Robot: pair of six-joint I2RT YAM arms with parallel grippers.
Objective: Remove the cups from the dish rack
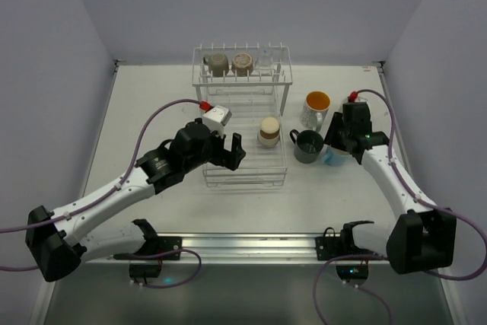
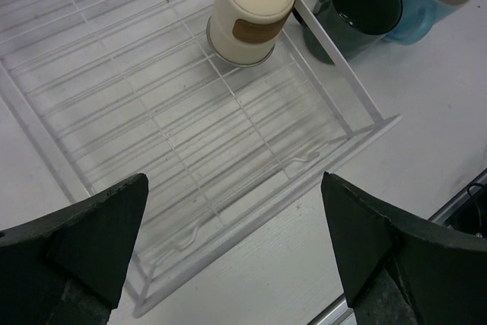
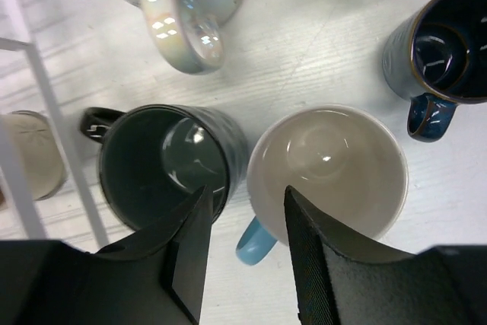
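Dish rack [image 1: 243, 184] stood at the far middle of the table [image 1: 152, 104], three cups [image 1: 242, 62] on its upper shelf and one cream cup [image 2: 251, 9] upside down in the lower basket. I judged that cream cup your next pick: bring the fingers squarely around its body, clear of the wires, before closing. Your left gripper [image 2: 234, 180] hung over the basket, jaws wide, empty. Your right gripper [image 3: 247, 192] was above the light blue cup [image 3: 327, 169] on the table, jaws partly apart, not clamped.

Gripper [image 3: 246, 202] above light blue cup [image 3: 327, 169], dark green cup [image 3: 163, 161] alongside
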